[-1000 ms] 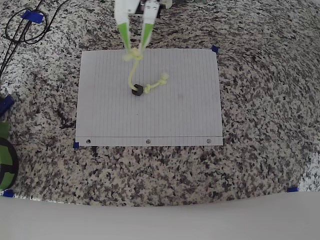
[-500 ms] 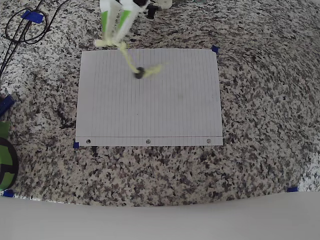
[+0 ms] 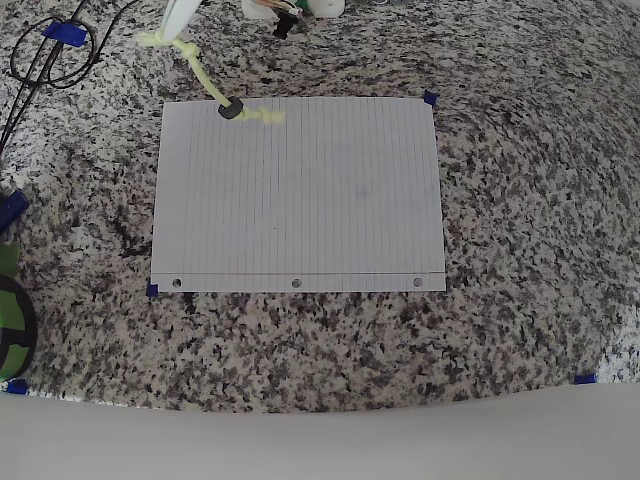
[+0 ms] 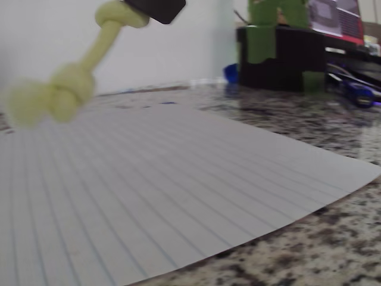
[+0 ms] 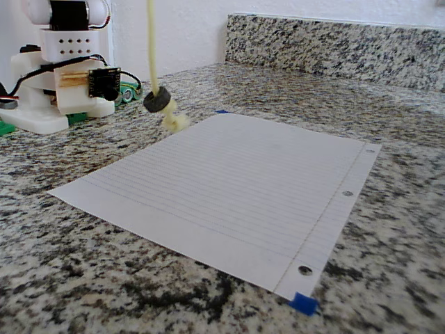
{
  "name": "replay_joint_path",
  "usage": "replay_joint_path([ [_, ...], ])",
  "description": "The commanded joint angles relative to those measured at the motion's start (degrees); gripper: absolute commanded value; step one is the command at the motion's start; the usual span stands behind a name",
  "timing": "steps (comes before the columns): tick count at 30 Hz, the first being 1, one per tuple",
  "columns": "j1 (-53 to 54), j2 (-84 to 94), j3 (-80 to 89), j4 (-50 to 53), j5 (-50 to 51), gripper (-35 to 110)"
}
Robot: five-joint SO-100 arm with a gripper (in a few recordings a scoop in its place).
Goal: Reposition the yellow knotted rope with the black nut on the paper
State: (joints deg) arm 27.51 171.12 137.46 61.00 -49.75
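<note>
The yellow knotted rope (image 3: 205, 82) hangs from my gripper (image 3: 172, 30), which is shut on its upper knotted end just beyond the paper's top edge in the overhead view. The black nut (image 3: 232, 109) is threaded on the rope, with the lower knot (image 3: 266, 117) just past it, over the top left part of the paper (image 3: 300, 210). In the fixed view the rope (image 5: 150, 42) drops straight down; the nut (image 5: 157, 101) and end knot (image 5: 174, 122) dangle in the air above the far edge of the paper (image 5: 243, 181). The wrist view shows the knot (image 4: 53, 95) and nut (image 4: 156, 7) close up.
Black cables (image 3: 45, 55) coil at the overhead view's top left. A green object (image 3: 10, 320) lies at the left edge. Blue tape marks (image 3: 430, 98) sit at the paper's corners. The arm's white base (image 5: 59, 69) stands behind the paper; a granite backsplash (image 5: 334, 49) lines the counter.
My gripper has swung left and back with the rope. The nut and lower knot rose off the paper's middle and now hang near its top left edge.
</note>
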Motion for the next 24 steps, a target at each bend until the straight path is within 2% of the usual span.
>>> replay_joint_path([
  [1, 1.41, -2.99, -4.22, -0.53, 0.62, 0],
  [7, 5.36, -10.99, -12.22, 0.35, 0.44, 0],
  [15, 13.89, -23.20, -12.22, -5.45, 3.34, 0],
  [18, 13.97, -26.72, -12.22, -8.35, 10.46, 0],
  [24, 10.46, -28.48, -10.72, -12.30, 34.01, 0],
])
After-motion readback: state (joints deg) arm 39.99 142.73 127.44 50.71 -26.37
